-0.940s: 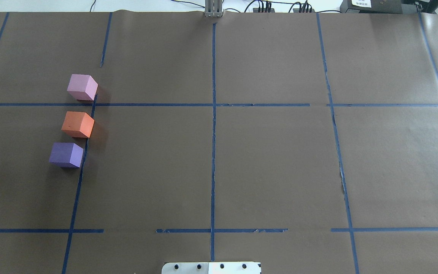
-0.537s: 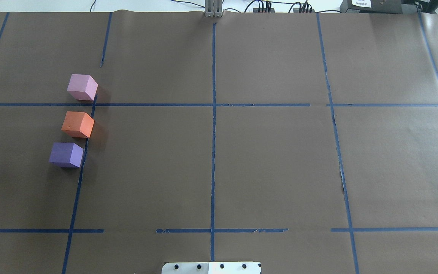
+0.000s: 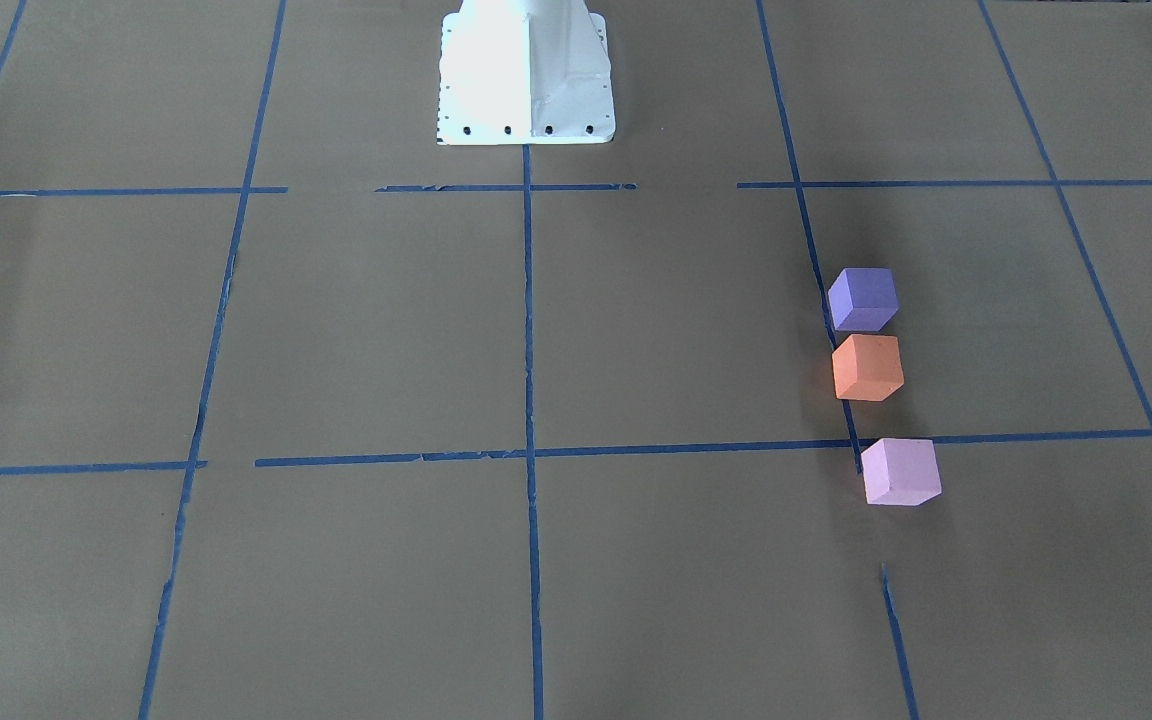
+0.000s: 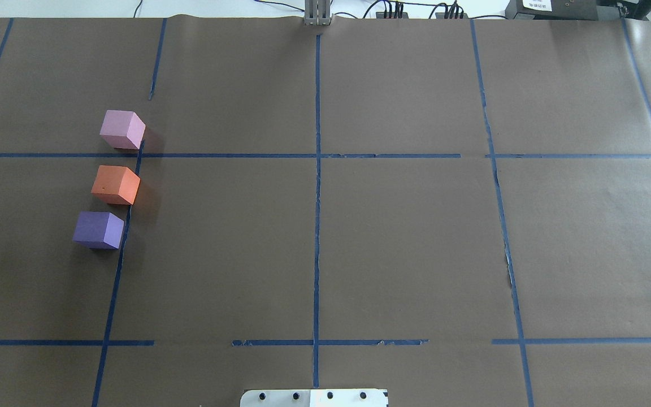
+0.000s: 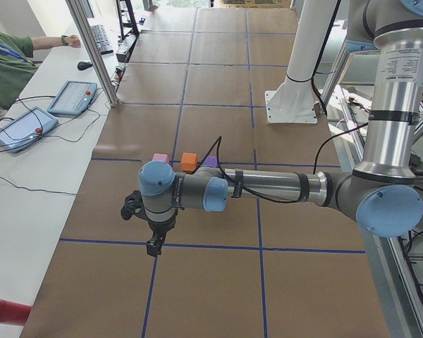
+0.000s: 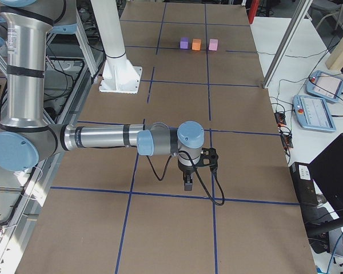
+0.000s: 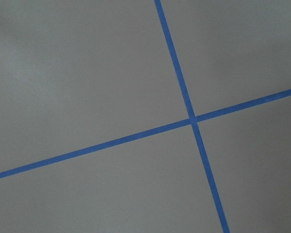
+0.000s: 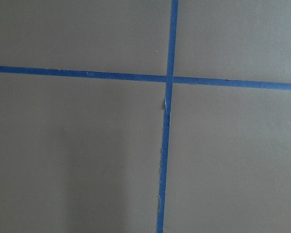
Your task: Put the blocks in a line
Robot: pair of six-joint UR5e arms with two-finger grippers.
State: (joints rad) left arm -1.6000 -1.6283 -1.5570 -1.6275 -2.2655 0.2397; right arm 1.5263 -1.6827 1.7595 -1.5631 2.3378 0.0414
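The pink block (image 4: 122, 129), orange block (image 4: 115, 185) and purple block (image 4: 98, 230) stand apart in a nearly straight row on the robot's left. I judge that only a gentle nudge could improve it. The left pincer (image 5: 154, 245) and right pincer (image 6: 187, 185) hang well away; released or clenched, I cannot tell. The tabletop (image 4: 416, 254) is brown, gridded with blue tape (image 4: 317, 226).

This is a robotics lab. The table (image 4: 416, 254) is covered in brown paper marked into squares with blue tape (image 4: 317, 226). A white robot base (image 3: 526, 70) stands at the middle of the edge on the robot's side. Industrial arms (image 5: 268, 186) of silver tube with blue joint caps reach over the table. Beyond the far edge runs a white bench (image 5: 28, 204) with teach pendants (image 5: 72, 97), cables (image 4: 393, 8), aluminium frame posts (image 5: 92, 49) and an operator (image 5: 3, 67) in green.
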